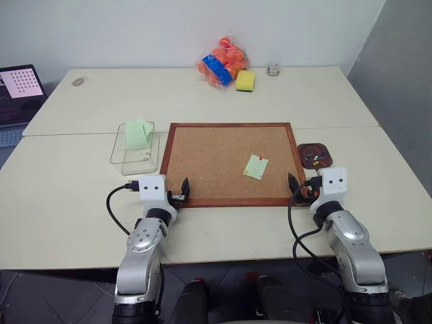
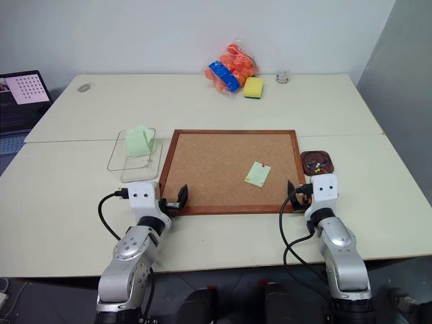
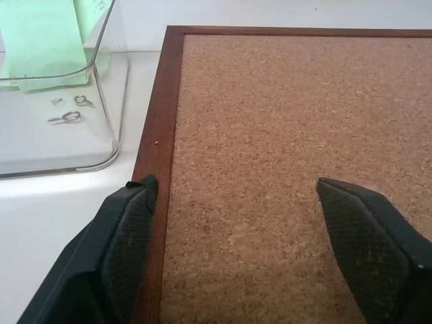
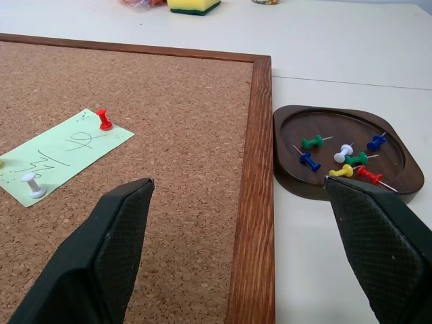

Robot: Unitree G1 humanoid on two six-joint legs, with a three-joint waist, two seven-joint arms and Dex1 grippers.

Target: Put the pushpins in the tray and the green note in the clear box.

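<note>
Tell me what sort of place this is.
Probably an office or lab workspace: pale tables pushed together, a cork board with a pinned green note, and an open laptop at the edge.

You will find handwriting in dark ink on the green note (image 4: pixel 64 152), which is pinned to the cork board (image 4: pixel 175 202); the marks are a loose scrawl and cannot be read as words. The laptop screen (image 1: pixel 20 84) shows a grid of small dots, illegible. No other text, label or number is readable.
</note>
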